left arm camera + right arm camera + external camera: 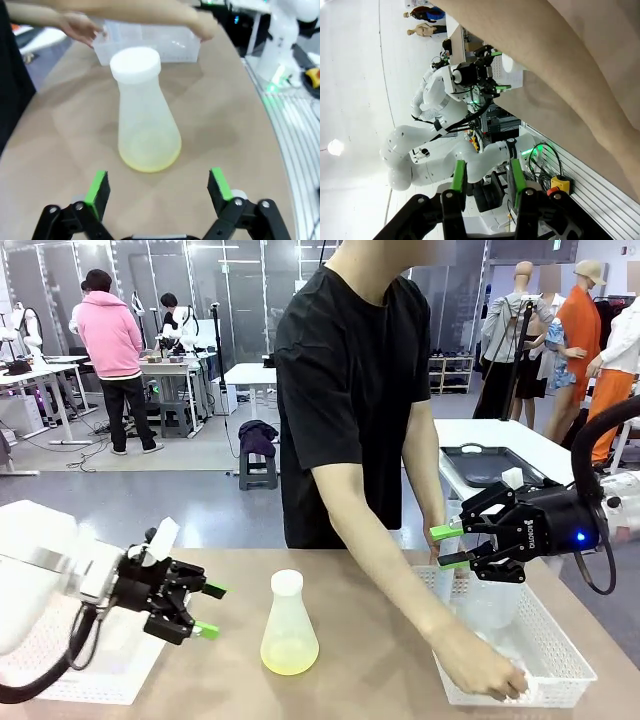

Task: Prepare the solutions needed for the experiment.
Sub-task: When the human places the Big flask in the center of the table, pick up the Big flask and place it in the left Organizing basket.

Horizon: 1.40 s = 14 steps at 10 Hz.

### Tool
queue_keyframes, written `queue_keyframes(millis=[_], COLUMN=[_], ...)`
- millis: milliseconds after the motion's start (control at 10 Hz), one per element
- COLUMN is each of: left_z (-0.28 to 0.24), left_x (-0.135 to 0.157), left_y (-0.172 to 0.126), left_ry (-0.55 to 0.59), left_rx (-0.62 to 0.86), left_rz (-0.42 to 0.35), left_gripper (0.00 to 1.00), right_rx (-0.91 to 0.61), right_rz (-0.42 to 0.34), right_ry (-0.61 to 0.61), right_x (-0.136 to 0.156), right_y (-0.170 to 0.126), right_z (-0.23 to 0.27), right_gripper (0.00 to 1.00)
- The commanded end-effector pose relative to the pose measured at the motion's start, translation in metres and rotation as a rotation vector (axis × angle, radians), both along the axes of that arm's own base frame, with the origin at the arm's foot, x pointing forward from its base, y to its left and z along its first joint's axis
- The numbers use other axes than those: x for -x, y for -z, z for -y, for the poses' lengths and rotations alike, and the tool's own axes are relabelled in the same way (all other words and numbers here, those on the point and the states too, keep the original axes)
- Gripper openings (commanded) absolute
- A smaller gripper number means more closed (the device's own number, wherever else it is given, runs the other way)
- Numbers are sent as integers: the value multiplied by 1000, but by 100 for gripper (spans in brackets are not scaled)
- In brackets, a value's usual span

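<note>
Solutions (289, 653), a shallow pool of pale yellow-green liquid, sit in the bottom of a translucent conical flask (288, 625) standing upright at the middle of the tan table (350, 680), at about 6 o'clock in my front view. Starting at the left: my left gripper (207, 611) hovers near 8 o'clock, fingers spread wide and holding nothing, aimed at the flask but clearly apart from it; through its wrist camera the flask (146, 120) stands straight ahead at 12 o'clock between the green pads, topped by a white cap (135, 63). Moving right, a person across the table leans in, one hand (485, 672) resting in a white mesh basket (560, 655) at about 4 o'clock. My right gripper (453, 547) floats above that basket near 3 o'clock, jaws partway closed with nothing between the pads that I can see. I judge the task is early: liquid is in the flask, yet neither of my grippers has taken hold of any labware, so grasping and any pouring or mixing remain.
</note>
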<state>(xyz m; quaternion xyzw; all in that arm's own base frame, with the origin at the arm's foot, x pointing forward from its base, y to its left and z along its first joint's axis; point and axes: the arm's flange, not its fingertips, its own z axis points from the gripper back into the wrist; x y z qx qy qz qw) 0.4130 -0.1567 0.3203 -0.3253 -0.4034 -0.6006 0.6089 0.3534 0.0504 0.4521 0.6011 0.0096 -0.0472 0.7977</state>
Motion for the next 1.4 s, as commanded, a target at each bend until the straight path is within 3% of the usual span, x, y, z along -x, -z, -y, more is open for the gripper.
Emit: queue_keyframes(millis=[0, 500, 800, 1300], left_z=[22, 61, 80, 96], left_x=[-12, -25, -33, -41], left_y=[22, 41, 50, 50], left_ry=[9, -44, -17, 26], left_rx=[71, 154, 187, 283], left_rz=[42, 52, -20, -60], left_gripper=[100, 100, 100, 100], right_rx=[-5, -5, -5, -5], right_rz=[5, 5, 5, 5], right_ry=[-1, -1, -1, -1], right_x=[1, 1, 1, 1], right_y=[-1, -1, -1, -1], right_z=[0, 0, 0, 0], right_gripper=[44, 44, 44, 44])
